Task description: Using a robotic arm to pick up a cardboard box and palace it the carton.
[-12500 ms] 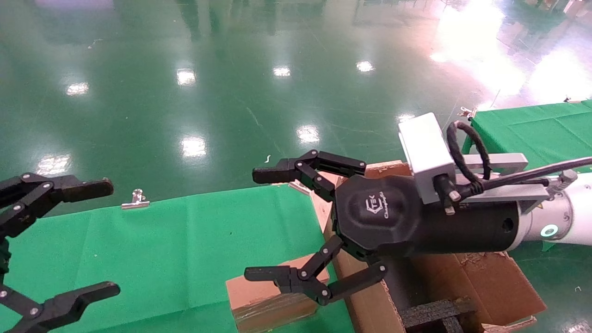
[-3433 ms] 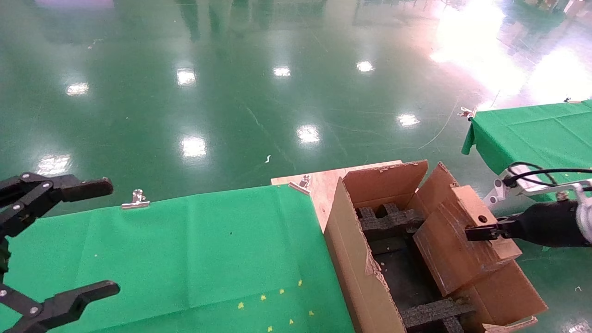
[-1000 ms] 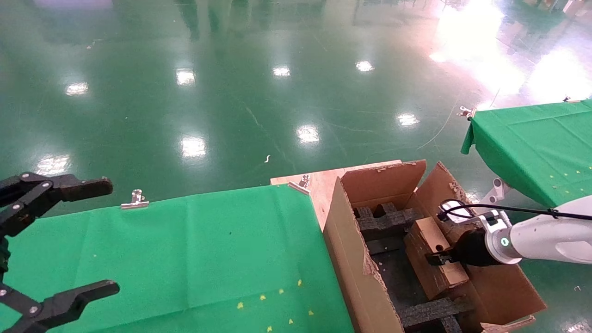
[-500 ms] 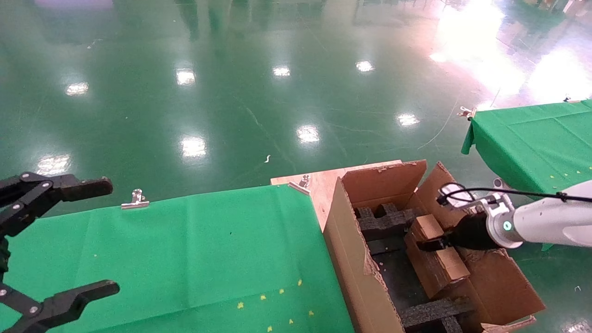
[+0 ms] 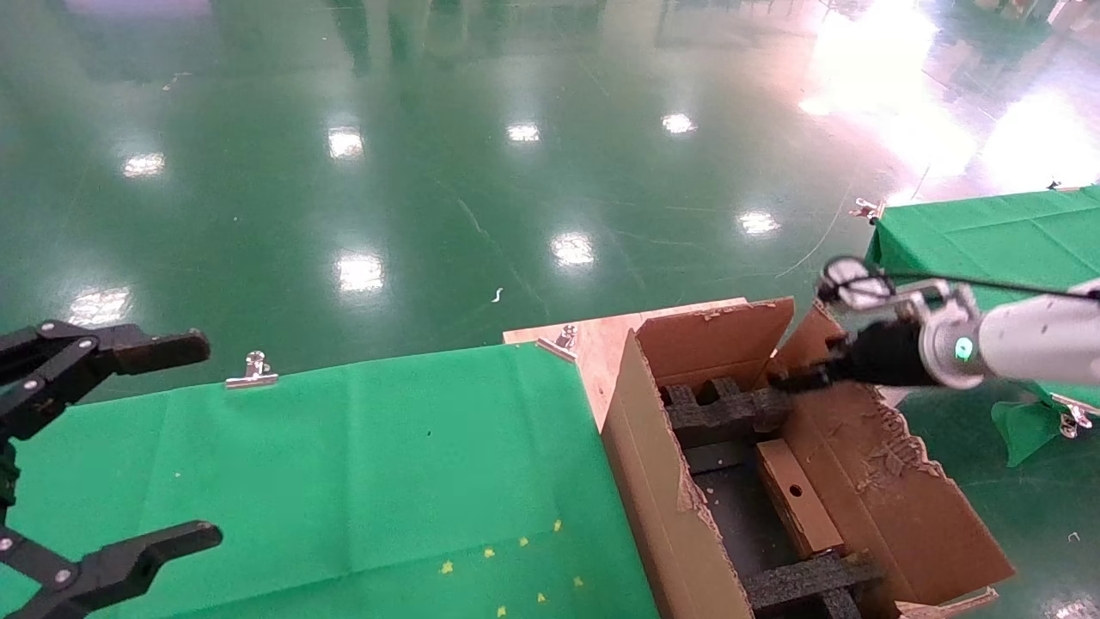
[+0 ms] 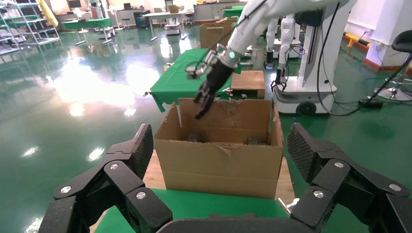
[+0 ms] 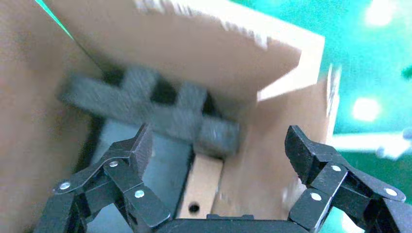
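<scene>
Cardboard box inside carton

My table's green cloth, clip on its far edge, bare wooden corner, carton alongside it.

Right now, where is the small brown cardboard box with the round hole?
In the head view, the small brown cardboard box lies inside the large brown corrugated carton, against its right wall, between the black foam inserts.
</scene>
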Controlling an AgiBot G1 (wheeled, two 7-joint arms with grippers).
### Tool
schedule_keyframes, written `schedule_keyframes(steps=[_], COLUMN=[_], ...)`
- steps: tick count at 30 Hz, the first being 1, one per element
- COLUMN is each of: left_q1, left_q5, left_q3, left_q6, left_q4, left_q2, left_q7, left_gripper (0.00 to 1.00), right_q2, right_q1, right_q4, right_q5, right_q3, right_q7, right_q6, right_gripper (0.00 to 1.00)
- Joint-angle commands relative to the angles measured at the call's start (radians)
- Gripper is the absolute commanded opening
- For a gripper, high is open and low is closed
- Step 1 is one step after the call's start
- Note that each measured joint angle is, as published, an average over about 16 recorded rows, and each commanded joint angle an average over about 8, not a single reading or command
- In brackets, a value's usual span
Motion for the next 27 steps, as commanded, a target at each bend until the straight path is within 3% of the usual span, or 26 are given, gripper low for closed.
schedule_keyframes(steps=[1, 13, 18, 27], left_q1=[0.000, 0.000, 0.000, 0.000], left_q5=[0.000, 0.000, -0.001, -0.001], left_q3=[0.000, 0.000, 0.000, 0.000], left_q6=[0.000, 0.000, 0.000, 0.000], left_q4=[0.000, 0.000, 0.000, 0.000], left_q2=[0.000, 0.000, 0.000, 0.000], left_q7=[0.000, 0.000, 0.000, 0.000], left_gripper=[1.00, 1.00, 1.00, 1.00], right_q2=[0.012, 0.158, 0.179, 0.164], right_q1=[0.037, 0.168, 0.180, 0.155], right_q4=[0.038, 0.367, 0.405, 0.385], right_q5=[-0.015, 0.134, 0.180, 0.162], right_q3=[0.002, 0.124, 0.150, 0.162], right_q7=[0.001, -0.148, -0.172, -0.165], right_q6=[0.003, -0.154, -0.199, -0.188], right_gripper=[1.00, 1.00, 1.00, 1.00])
